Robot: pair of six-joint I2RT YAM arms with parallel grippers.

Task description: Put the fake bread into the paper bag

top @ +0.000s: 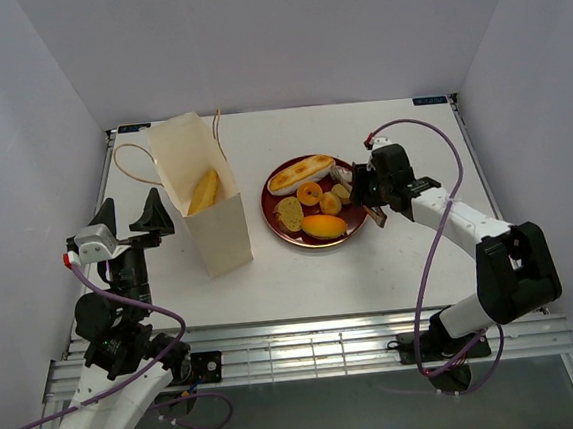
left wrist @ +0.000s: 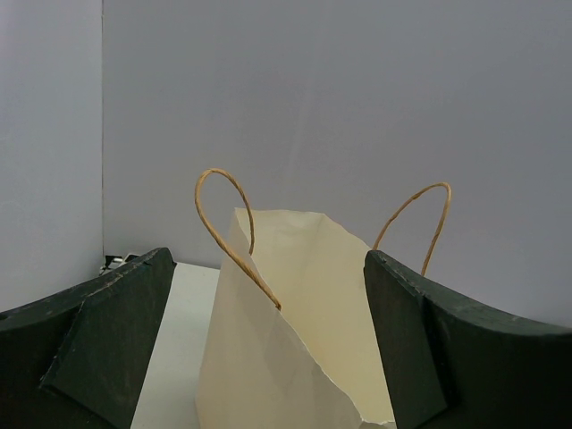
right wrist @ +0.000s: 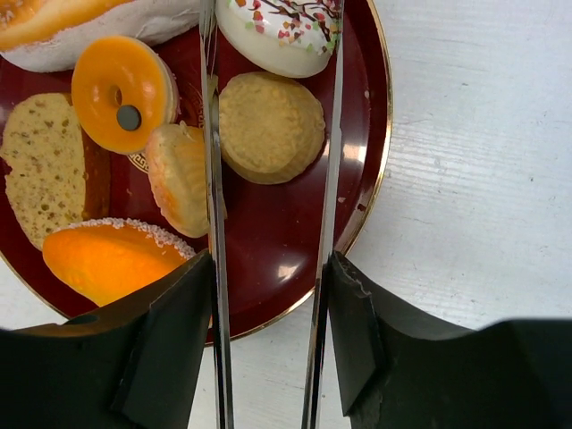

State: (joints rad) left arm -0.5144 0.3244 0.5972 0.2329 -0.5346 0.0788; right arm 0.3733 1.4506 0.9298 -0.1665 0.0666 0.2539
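Note:
The paper bag (top: 203,197) stands open at the left of the table with one golden bread piece (top: 204,192) inside. More fake bread lies on a dark-red plate (top: 276,230): a baguette (top: 301,174), a slice (top: 288,212), a ring donut (top: 310,193) and an orange roll (top: 324,227). My right gripper (top: 370,192) is shut on metal tongs (right wrist: 211,179), whose two blades straddle a round tan bun (right wrist: 271,127) and reach a white sprinkled piece (right wrist: 281,31). My left gripper (top: 129,216) is open just left of the bag (left wrist: 295,340), with nothing in it.
The bag's brown cord handles (left wrist: 228,223) stick up and outward. White walls close in the table on three sides. The plate's gold rim (right wrist: 380,170) lies near the right arm, with bare white table (right wrist: 474,179) to its right.

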